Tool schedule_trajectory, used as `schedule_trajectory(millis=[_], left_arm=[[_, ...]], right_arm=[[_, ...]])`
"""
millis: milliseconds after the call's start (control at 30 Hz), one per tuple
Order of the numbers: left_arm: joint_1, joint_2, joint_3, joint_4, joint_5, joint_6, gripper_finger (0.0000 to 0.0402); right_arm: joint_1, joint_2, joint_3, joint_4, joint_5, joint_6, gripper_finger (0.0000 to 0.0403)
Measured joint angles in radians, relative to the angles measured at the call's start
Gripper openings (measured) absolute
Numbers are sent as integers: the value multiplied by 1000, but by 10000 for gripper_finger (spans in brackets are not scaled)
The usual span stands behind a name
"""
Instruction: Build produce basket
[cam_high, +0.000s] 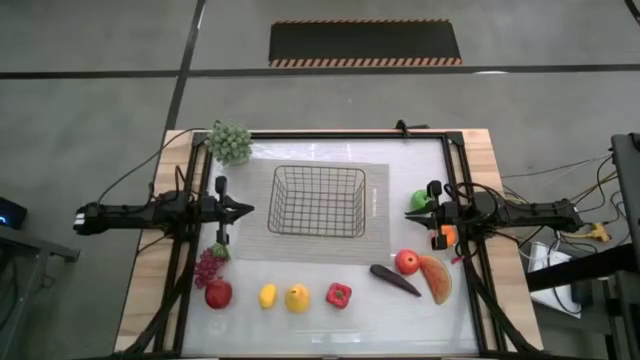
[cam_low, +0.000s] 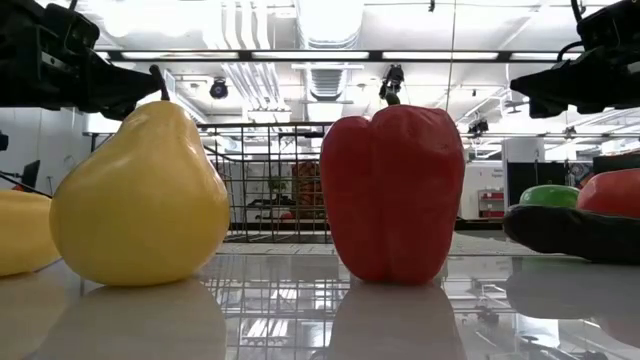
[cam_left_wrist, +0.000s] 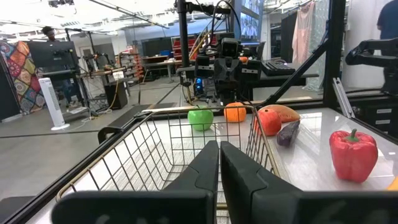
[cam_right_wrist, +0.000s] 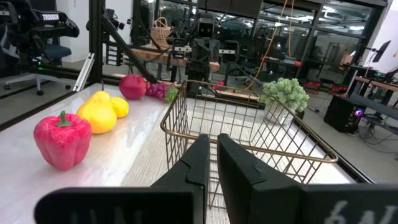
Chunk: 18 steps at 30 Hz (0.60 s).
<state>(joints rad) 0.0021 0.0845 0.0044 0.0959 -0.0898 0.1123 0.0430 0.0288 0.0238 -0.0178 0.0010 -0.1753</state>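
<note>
From above, the basket (cam_high: 318, 201) sits empty at mid-table on a pale mat (cam_high: 375, 215), squarely between the two arms, so either one can reach it. The left gripper (cam_high: 245, 210) and right gripper (cam_high: 410, 203) hover at its two short sides, tips facing in, both closed and empty. This looks like a resting pose, with nothing loaded yet. The produce lies along the near edge: grapes (cam_high: 207, 266), apple (cam_high: 218, 294), lemon (cam_high: 267, 295), pear (cam_high: 297, 298), pepper (cam_high: 339, 295), eggplant (cam_high: 395, 279), a second apple (cam_high: 406, 262) and a watermelon slice (cam_high: 436, 279). A green fruit (cam_high: 422, 200) and an orange (cam_high: 447, 235) sit under the right arm. A pale green bunch (cam_high: 229, 142) lies at the far left corner.

The low view has pear (cam_low: 140, 195) and pepper (cam_low: 392, 193) upright in front, with the basket's mesh (cam_low: 270, 180) behind them.

The left wrist view shows its fingers (cam_left_wrist: 202, 168) pressed together over the basket rim (cam_left_wrist: 186, 111), aimed at the far fruit.

The right wrist view shows the same: fingers (cam_right_wrist: 196, 163) shut, pepper (cam_right_wrist: 62, 140) and pear (cam_right_wrist: 99, 111) beside the basket (cam_right_wrist: 249, 134).
</note>
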Motion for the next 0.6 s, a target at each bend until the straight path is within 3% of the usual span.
schedule_trajectory(millis=[233,400,600], left_arm=[[0,0,0,0,0,0,0],[0,0,0,0,0,0,0],[0,4,0,135,12,-29,0]], right_arm=[[0,0,0,0,-2,30,22],[0,0,-1,8,-2,366,22],[0,1,-3,70,164,587,22]])
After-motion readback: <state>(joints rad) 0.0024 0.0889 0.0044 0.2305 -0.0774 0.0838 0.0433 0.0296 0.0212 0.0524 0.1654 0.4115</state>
